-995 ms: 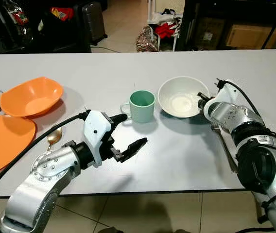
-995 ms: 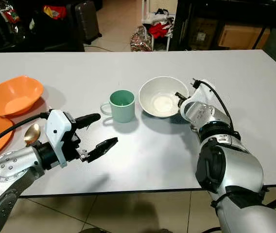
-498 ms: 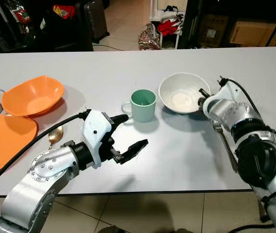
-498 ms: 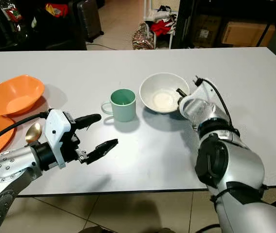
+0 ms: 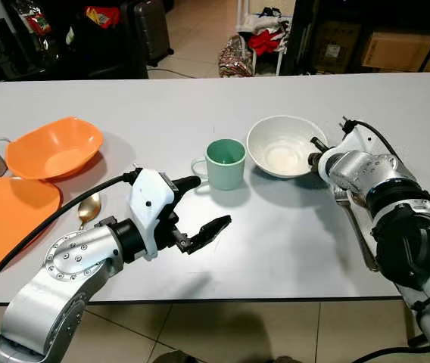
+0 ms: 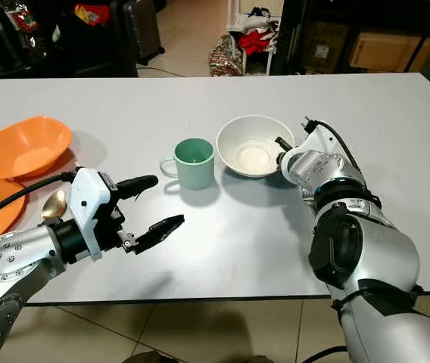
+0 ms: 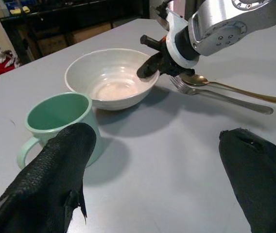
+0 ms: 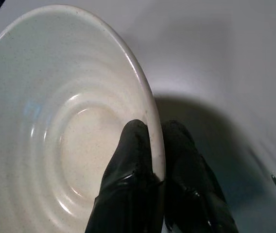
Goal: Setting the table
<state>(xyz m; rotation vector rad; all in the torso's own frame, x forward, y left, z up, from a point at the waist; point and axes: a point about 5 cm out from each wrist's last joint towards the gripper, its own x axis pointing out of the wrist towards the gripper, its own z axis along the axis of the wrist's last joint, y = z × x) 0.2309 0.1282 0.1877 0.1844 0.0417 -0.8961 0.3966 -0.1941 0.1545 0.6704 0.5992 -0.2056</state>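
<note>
White bowl (image 5: 283, 146) mid-table, just right of green mug (image 5: 224, 163). Right gripper (image 8: 155, 165) pinching rim, one finger inside, one outside. Left gripper (image 5: 197, 206) spread wide, empty, hovering before mug. Best slid low and level; fork (image 7: 215, 94) and spoon (image 7: 225, 85) close by wrist, so steer clear.

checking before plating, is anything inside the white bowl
No food shows inside the white bowl: its glazed bottom is bare. One finger of the right claw reaches inside, pinching the rim against the outer finger. That finger covers a small patch of the inner wall.
</note>
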